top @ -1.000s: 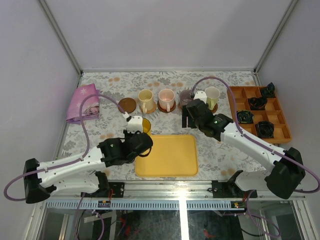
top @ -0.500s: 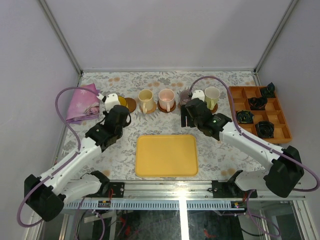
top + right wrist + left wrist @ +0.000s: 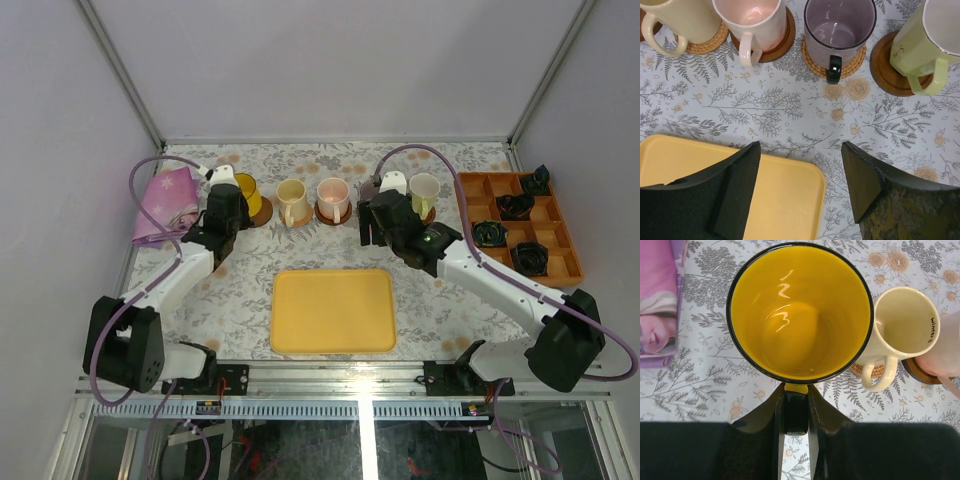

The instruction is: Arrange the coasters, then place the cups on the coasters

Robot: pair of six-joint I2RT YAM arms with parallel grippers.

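My left gripper (image 3: 796, 392) is shut on the handle of the yellow cup (image 3: 800, 310), which it holds upright over the dark coaster (image 3: 262, 212) at the left end of the row; contact with the coaster is hidden. The cream cup (image 3: 677, 15) stands on a tan coaster (image 3: 707, 42). A dark coaster (image 3: 782, 40) carries the pink cup (image 3: 750, 20). On another tan coaster (image 3: 812, 57) is the grey-purple cup (image 3: 840, 25), and the pale green cup (image 3: 930, 35) is on a dark coaster (image 3: 885, 70). My right gripper (image 3: 800, 170) hangs open and empty just in front of the grey-purple cup.
The flat yellow tray (image 3: 333, 310) lies at the near middle. An orange compartment tray (image 3: 470, 205) with small black objects sits at the right. A pink cloth (image 3: 165, 205) lies at the far left, beside the left arm.
My left arm has swung the yellow cup from beside the tray's left edge back to the dark coaster at the row's left end. The right arm has barely moved.
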